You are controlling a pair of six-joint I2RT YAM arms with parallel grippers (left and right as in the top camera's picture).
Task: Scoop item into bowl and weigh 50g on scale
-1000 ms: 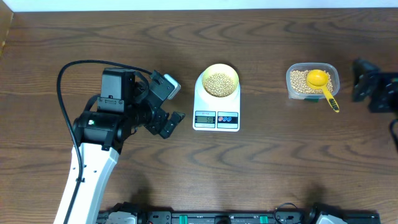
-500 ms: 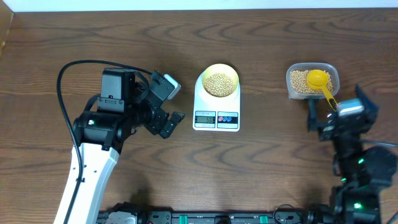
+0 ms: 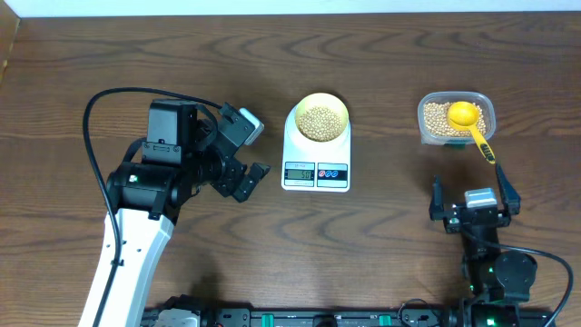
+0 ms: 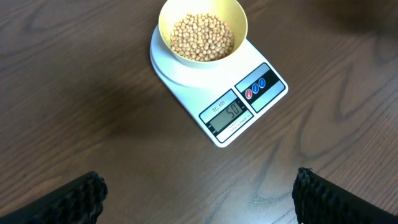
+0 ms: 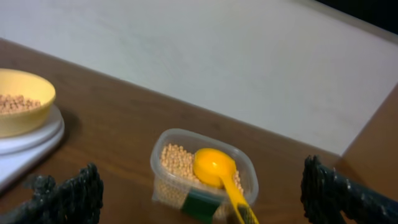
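I see the pale-yellow bowl [image 4: 163, 28] of beans [image 4: 202, 37] sitting on the white digital scale [image 4: 186, 78]. Just left of the scale, the left gripper [image 3: 257, 152] gapes wide, empty. Well off to the scale's right, the right gripper [image 3: 473, 195] is likewise spread, holding nothing.

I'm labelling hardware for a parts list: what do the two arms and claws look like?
Left arm: white lower link, black joint housings, looping black cable, black left claw. Right arm: black, grey wrist block, green lights, black right claw.
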